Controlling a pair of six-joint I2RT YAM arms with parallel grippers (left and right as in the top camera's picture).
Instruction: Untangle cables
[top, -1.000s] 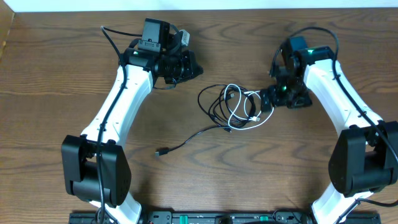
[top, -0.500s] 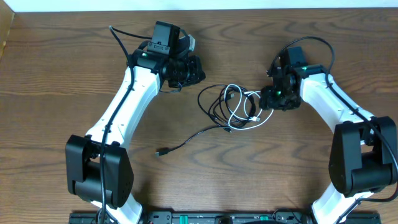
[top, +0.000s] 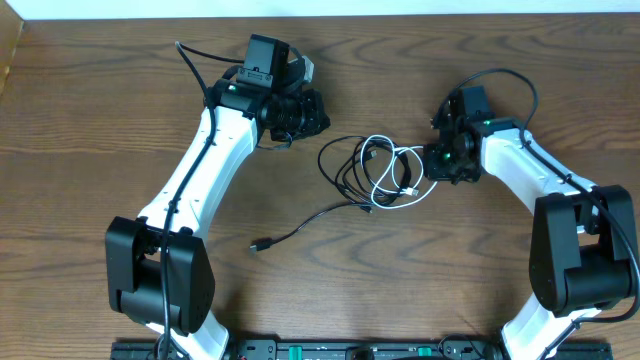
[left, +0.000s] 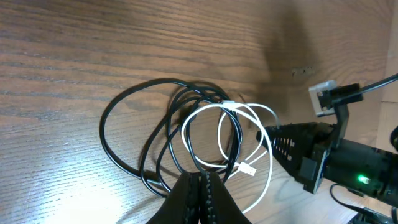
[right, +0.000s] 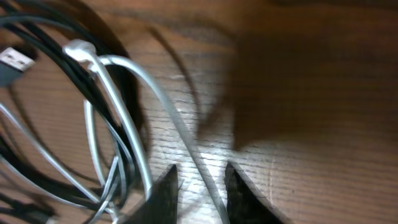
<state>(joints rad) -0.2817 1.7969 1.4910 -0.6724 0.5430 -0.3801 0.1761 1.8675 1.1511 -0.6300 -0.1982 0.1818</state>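
The cables (top: 368, 172) lie tangled at the table's centre: black loops (left: 106, 140) woven with a white cable (top: 398, 192). One black strand trails forward-left to a small plug (top: 259, 244). My left gripper (top: 320, 116) hovers up-left of the tangle, shut and empty; its fingertips (left: 200, 177) press together above the black loops. My right gripper (top: 428, 160) sits at the tangle's right edge. In the right wrist view its jaws (right: 199, 171) stand a narrow gap apart with one white cable (right: 186, 140) strand running between them, not visibly pinched.
A white plug end (left: 247, 168) lies inside the loops, and a silver USB plug (right: 13, 59) shows at the far left of the right wrist view. The wooden table (top: 100, 130) spreads around the tangle. The right arm's body (left: 329, 158) sits to the right of the cables.
My right gripper has narrowed from wide open to a small gap around the white strand and shifted slightly. The left arm moved a little right earlier, then held still.
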